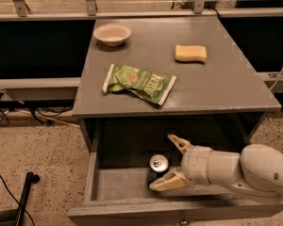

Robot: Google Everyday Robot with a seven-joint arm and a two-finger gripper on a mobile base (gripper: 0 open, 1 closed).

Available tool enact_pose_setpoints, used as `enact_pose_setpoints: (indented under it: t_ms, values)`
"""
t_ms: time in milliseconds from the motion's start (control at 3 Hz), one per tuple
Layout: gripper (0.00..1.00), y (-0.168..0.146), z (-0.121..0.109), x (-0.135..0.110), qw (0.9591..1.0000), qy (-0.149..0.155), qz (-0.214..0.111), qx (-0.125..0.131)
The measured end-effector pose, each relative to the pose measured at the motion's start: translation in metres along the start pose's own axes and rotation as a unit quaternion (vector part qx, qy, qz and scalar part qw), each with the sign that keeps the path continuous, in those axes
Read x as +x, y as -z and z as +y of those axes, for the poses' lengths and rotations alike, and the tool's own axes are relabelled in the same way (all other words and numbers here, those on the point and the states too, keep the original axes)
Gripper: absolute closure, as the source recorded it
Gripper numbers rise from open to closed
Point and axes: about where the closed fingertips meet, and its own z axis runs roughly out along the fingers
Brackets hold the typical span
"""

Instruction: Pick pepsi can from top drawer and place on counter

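Note:
The pepsi can stands upright in the open top drawer, silver top showing. My gripper reaches in from the right with its fingers spread, one fingertip behind the can and the other in front of it, just right of the can. The fingers are open and hold nothing. The counter is the grey tabletop above the drawer.
On the counter lie a green snack bag, a pink bowl at the back left and a yellow sponge at the back right. A black pole and cables lie on the speckled floor at left.

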Motion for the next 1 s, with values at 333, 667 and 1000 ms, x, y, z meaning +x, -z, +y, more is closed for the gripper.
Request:
enact_pose_setpoints:
  t_ms: [333, 667, 1000]
  values:
    - [0.18, -0.0071, 0.0064, 0.0055, 0.9999, -0.012, -0.004, -0.012]
    - [0.36, -0.0118, 0.0104, 0.0085, 0.9996, -0.02, -0.009, -0.018]
    - [0.6, -0.0108, 0.012, 0.0114, 0.9991, -0.032, -0.021, -0.017]
